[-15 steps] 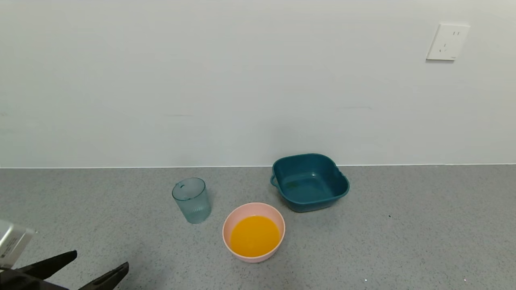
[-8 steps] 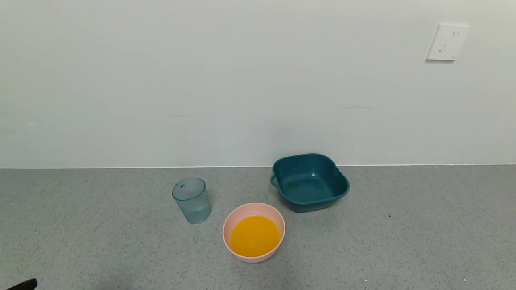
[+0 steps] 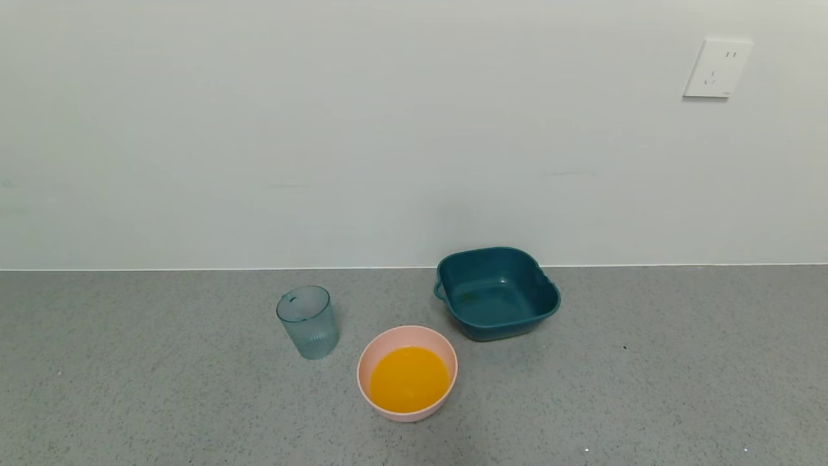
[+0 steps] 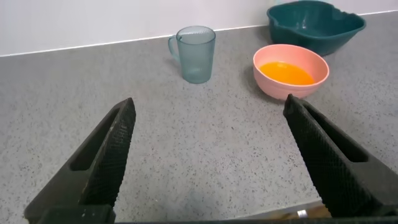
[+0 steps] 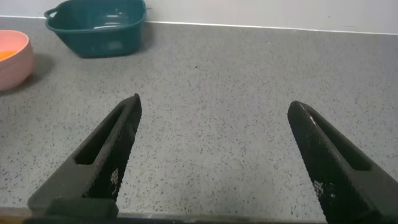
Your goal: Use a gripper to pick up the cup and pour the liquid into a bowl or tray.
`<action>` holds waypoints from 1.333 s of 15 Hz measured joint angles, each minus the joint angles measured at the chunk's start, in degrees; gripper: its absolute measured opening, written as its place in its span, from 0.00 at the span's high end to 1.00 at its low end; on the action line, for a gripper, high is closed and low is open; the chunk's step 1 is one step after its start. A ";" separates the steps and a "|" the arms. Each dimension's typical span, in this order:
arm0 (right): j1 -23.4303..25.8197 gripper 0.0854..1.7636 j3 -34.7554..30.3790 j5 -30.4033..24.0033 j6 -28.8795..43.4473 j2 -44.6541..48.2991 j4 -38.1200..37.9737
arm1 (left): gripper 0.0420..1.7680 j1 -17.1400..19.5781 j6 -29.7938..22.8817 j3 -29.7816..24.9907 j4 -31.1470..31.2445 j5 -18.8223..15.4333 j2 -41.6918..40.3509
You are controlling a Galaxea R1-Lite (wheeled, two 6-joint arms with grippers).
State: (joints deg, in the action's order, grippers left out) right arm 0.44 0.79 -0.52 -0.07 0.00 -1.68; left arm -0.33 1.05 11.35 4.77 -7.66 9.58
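Gone from the head view is the black left gripper [image 4: 208,118], which half a second earlier still showed as a dark tip at the lower left corner; it is now seen only by its own wrist camera, held well above the grey counter [image 3: 647,388] with its fingers spread wide and nothing between them. The cup [image 3: 308,321] is seen standing upright on the counter, apparently empty. Just beside it, nearer the robot and to the right, the pink bowl [image 3: 446,359] is filled with the orange liquid [image 3: 409,378]. Behind the bowl, near the wall, a dark teal basin [image 3: 497,292] is set, with no liquid visible in it. The right gripper [image 5: 214,121] is likewise held wide apart over bare counter, well apart from the bowl.
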 joint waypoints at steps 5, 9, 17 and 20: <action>0.00 0.03 0.00 0.01 0.00 0.00 0.00 | 0.03 0.40 2.96 -4.07 -1.05 2.69 -8.33; 0.00 0.03 0.00 0.01 0.00 0.00 0.04 | 0.03 0.43 7.61 -10.31 -7.66 5.81 -9.48; 0.00 0.03 0.00 0.01 -0.02 0.00 0.01 | 0.03 0.40 2.86 -11.17 -4.69 5.99 -9.63; 0.00 0.03 0.00 0.01 -0.02 0.00 0.01 | 0.03 0.40 2.61 -11.17 -4.55 6.23 -9.63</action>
State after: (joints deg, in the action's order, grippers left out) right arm 0.44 0.79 -0.51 -0.10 0.00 -1.67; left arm 0.07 3.66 0.18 0.22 -1.43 -0.05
